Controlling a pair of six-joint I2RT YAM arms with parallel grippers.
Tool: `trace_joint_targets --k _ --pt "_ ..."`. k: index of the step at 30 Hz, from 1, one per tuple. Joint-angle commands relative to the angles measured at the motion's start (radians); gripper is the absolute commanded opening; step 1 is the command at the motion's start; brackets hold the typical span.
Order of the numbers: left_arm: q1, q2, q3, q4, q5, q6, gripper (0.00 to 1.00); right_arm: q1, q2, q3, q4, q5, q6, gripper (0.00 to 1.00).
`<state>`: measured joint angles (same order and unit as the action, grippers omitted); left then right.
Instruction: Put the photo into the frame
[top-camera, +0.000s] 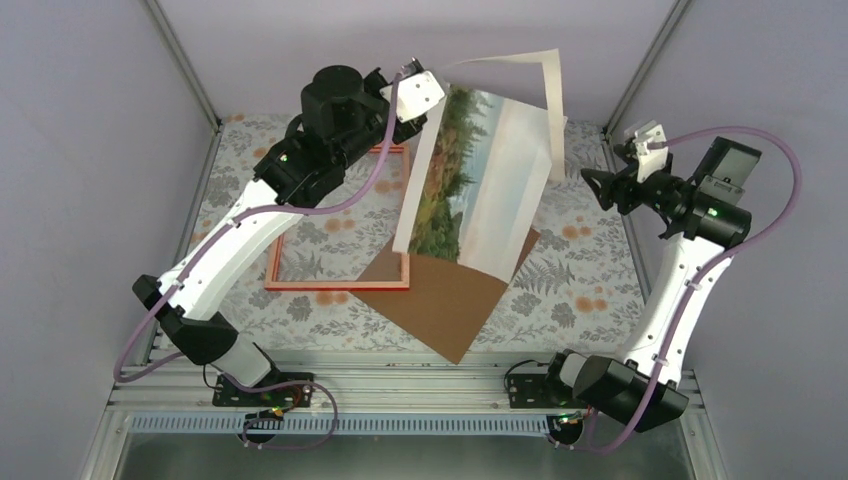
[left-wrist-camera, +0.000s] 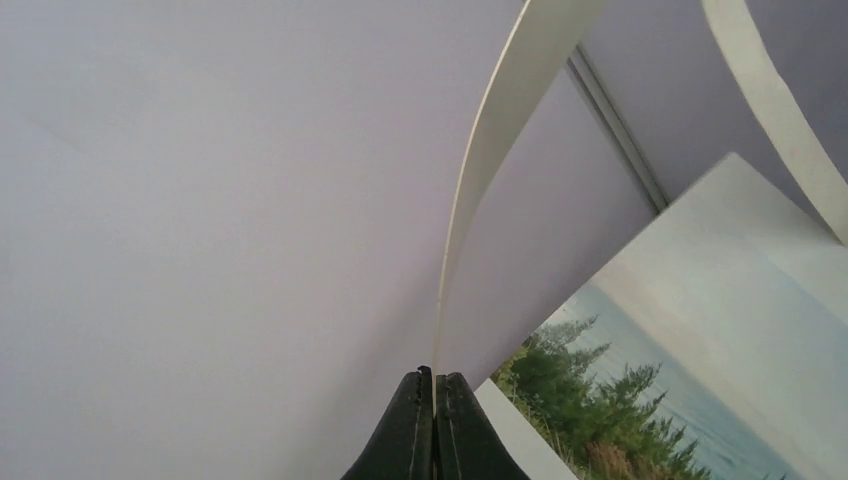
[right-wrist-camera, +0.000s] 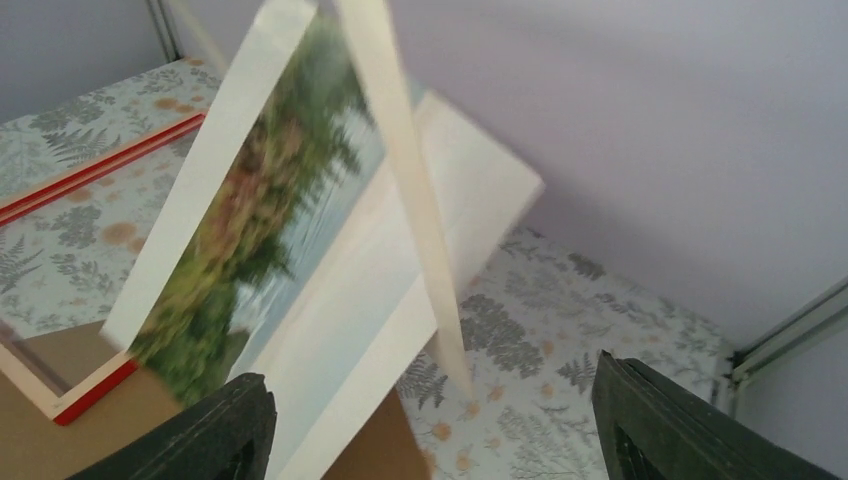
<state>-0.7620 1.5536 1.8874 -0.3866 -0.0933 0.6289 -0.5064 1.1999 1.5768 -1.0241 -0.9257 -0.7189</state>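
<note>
top external shows the photo (top-camera: 470, 190) tilted up, lower edge on the brown backing board (top-camera: 450, 305) beside the frame (top-camera: 338, 286). thin, light, floppy paper: pinch its bare edge gently. left pincer (left-wrist-camera: 435, 385) clamps the white mat (left-wrist-camera: 500, 120); right pincer (top-camera: 602, 188) gapes wide, empty.

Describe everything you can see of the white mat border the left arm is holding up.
The white mat border is a thin, card-like white rectangle with a large window cut out, leaving narrow strips. The left gripper is shut on the edge of one strip, holding it lifted and steeply tilted, its upper strips bowing in the air. Its lower end comes down near the photo's right edge over the patterned cloth. The photo stands tilted just behind it, showing through the window.
</note>
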Motion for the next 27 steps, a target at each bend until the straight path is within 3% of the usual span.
trace_joint_targets --k 1,4,6,7,13,17,20,24,27 --pt "0.007 0.057 0.105 0.033 0.02 0.03 0.02 -0.006 -0.03 -0.078 0.023 -0.055 -0.034 0.79" --pt "0.01 0.108 0.169 0.033 -0.034 0.032 0.02 0.0 -0.043 -0.105 0.063 -0.069 -0.034 0.82" --pt "0.011 0.174 0.277 -0.105 0.078 -0.024 0.02 0.001 -0.043 -0.114 0.088 -0.068 -0.012 0.83" --pt "-0.021 0.205 0.3 -0.156 0.032 -0.023 0.02 0.004 -0.039 -0.119 0.095 -0.074 -0.003 0.83" --pt "-0.044 0.303 0.344 -0.156 0.065 -0.22 0.02 0.008 -0.056 -0.248 0.097 -0.046 0.059 0.81" --pt "-0.033 0.372 0.43 -0.161 0.008 -0.309 0.02 0.008 -0.138 -0.43 0.19 0.044 0.258 0.8" --pt "-0.024 0.379 0.427 -0.174 0.054 -0.372 0.03 0.013 -0.187 -0.576 0.263 0.003 0.382 0.83" --pt "-0.015 0.355 0.371 -0.149 0.099 -0.423 0.02 0.051 -0.151 -0.611 0.396 -0.018 0.497 0.84" --pt "-0.01 0.357 0.381 -0.146 0.1 -0.434 0.02 0.052 -0.111 -0.641 0.533 0.01 0.715 0.87"
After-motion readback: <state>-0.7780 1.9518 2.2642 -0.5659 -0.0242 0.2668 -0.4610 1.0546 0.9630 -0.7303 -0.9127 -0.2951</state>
